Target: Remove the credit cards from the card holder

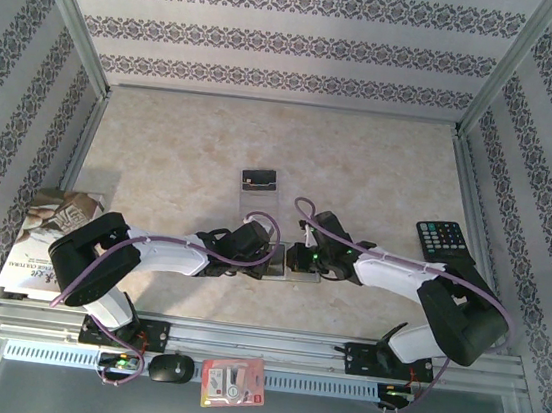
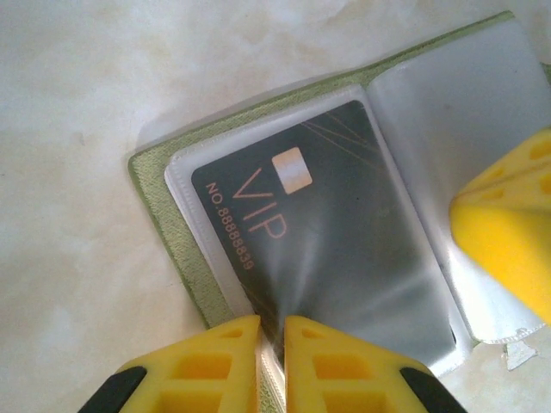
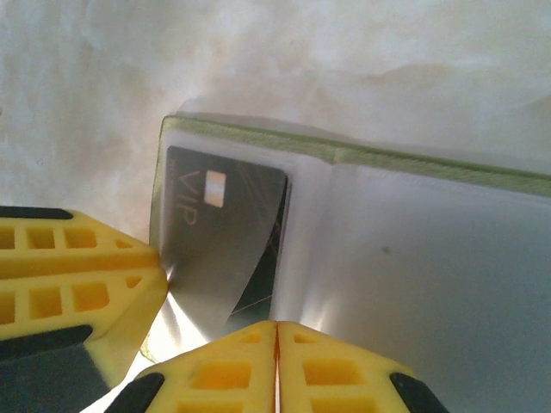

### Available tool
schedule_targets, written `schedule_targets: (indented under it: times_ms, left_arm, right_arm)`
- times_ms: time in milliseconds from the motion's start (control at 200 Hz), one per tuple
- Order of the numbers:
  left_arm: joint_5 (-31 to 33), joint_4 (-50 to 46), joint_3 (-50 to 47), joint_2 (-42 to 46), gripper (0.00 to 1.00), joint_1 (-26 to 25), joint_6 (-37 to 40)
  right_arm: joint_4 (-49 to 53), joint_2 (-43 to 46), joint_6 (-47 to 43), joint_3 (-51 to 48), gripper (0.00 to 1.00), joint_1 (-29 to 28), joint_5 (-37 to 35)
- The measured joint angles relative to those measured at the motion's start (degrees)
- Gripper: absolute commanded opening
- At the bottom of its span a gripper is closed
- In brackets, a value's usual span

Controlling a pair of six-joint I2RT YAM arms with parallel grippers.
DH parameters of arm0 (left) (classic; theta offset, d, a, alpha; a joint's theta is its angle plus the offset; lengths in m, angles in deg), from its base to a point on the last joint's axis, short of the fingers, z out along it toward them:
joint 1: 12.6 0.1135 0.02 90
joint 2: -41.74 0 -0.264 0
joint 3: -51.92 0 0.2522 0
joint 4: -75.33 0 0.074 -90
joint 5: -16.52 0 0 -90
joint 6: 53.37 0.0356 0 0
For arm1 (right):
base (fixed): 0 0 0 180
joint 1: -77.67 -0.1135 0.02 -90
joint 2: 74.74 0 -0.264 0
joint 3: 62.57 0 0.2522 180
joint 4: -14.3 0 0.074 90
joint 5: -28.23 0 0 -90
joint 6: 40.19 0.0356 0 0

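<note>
Right now the card holder (image 2: 159,206) lies opened flat on the marble table (image 1: 162,152), a little toward 6 o'clock from the table's middle, with both arms meeting over it. In the left wrist view its olive-green border runs from 9 o'clock down toward 6 o'clock. A VIP card (image 2: 327,224), black with a pale chip, sits inside the clear pocket of the page nearer the left arm.

The left gripper (image 2: 271,331) enters at 6 o'clock. Its yellow fingers are nearly together with only a thin slit between them, open around the near edge of that pocket, where the plastic lifts in a bright crease toward the tips. Whether the card as well as the plastic is between them I cannot tell.

The right gripper (image 3: 277,331) is at the other pocket just beside the fold, its fingers nearly together. Whether any plastic is caught between them cannot be made out.

In the top view two cards lie outside, at 12 o'clock from the holder: a blackish card (image 1: 259,178) with pale marks, and a see-through card (image 1: 256,204) just at its 6 o'clock side. A calculator (image 1: 441,239) sits at 3 o'clock, a book (image 1: 52,224) at 9 o'clock, and a red-and-white packet (image 1: 232,383) on the rail (image 1: 338,360) at 6 o'clock
</note>
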State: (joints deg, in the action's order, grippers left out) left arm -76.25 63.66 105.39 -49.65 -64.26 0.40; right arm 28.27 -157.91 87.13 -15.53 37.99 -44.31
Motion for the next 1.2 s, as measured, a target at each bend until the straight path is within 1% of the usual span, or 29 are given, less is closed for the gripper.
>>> schedule_targets:
  times_ms: [160, 510, 694, 839, 964, 1199]
  left_arm:
    - [-0.17, 0.46, 0.0, -0.17, 0.11, 0.02, 0.0]
    - [-0.42, 1.27, 0.0, -0.5, 0.11, 0.02, 0.0]
    - [-0.42, 1.33, 0.0, -0.61, 0.1, 0.02, 0.0]
    - [-0.44, 1.36, 0.0, -0.61, 0.1, 0.02, 0.0]
    - [-0.44, 1.36, 0.0, -0.61, 0.1, 0.02, 0.0]
    - [-0.46, 1.36, 0.0, -0.61, 0.1, 0.02, 0.0]
  right_arm:
    - [0.0, -0.59, 0.0, 0.74, 0.1, -0.33, -0.04]
    - [-0.83, -2.58, 0.57, 0.94, 0.19, 0.33, 1.51]
    - [-1.31, -3.19, 1.57, 0.94, 0.19, 0.96, 2.99]
    - [-1.25, -3.17, 1.79, 0.94, 0.21, 0.96, 2.8]
    - [-1.2, -3.17, 1.77, 0.96, 0.25, 0.96, 2.78]
    - [-0.17, -3.17, 1.44, 1.64, 0.26, 0.28, 1.53]
